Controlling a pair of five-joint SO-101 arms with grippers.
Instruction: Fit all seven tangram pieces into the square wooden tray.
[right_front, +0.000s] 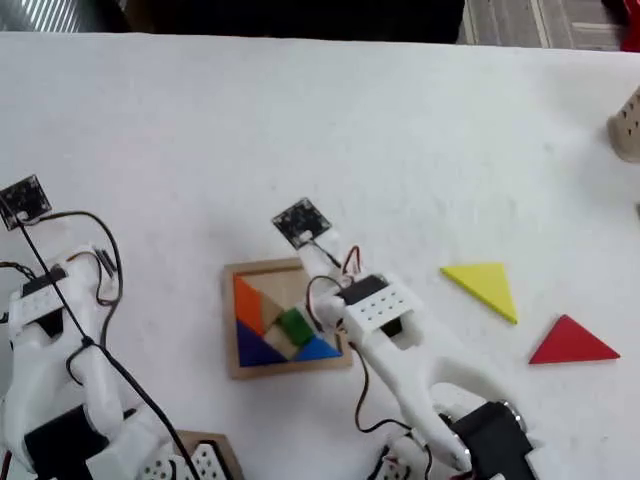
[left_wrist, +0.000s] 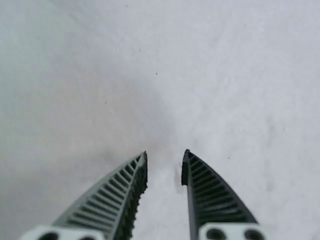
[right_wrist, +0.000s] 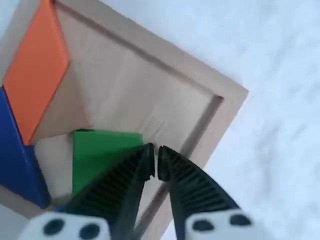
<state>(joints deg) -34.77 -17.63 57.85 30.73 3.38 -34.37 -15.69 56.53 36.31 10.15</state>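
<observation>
Starting at the right gripper (right_wrist: 156, 157): jaws pressed nearly together, only a sliver of gap, nothing seen between them. Tips sit inside the tray (right_wrist: 150, 44), at the edge of the green square (right_wrist: 100, 150), near one rim; contact w/ the square or tray floor can't be judged. Part of the tray floor next to the tips is bare wood.

Left gripper (left_wrist: 164, 157): jaws spread a bit, nothing held, over plain white table (left_wrist: 225, 75), well apart from the tray. In the high view the left arm (right_front: 50, 330) is far off the tray's left side.

Inside the tray (right_front: 265, 268), high view:
- orange parallelogram (right_front: 250, 300) along the left rim
- green square (right_front: 293, 325) about mid-tray
- dark blue triangle (right_front: 255, 347) at the near-left corner
- lighter blue triangle (right_front: 318, 348) by the near rim, right of the square
- far-right part partly hidden by the right arm (right_front: 385, 310), which hangs over the tray's right side

Outside the tray, on the table to its right:
- yellow triangle (right_front: 485, 285), lying flat, well apart from the tray
- red triangle (right_front: 570, 342), farther right again, near the yellow one but not touching it
</observation>
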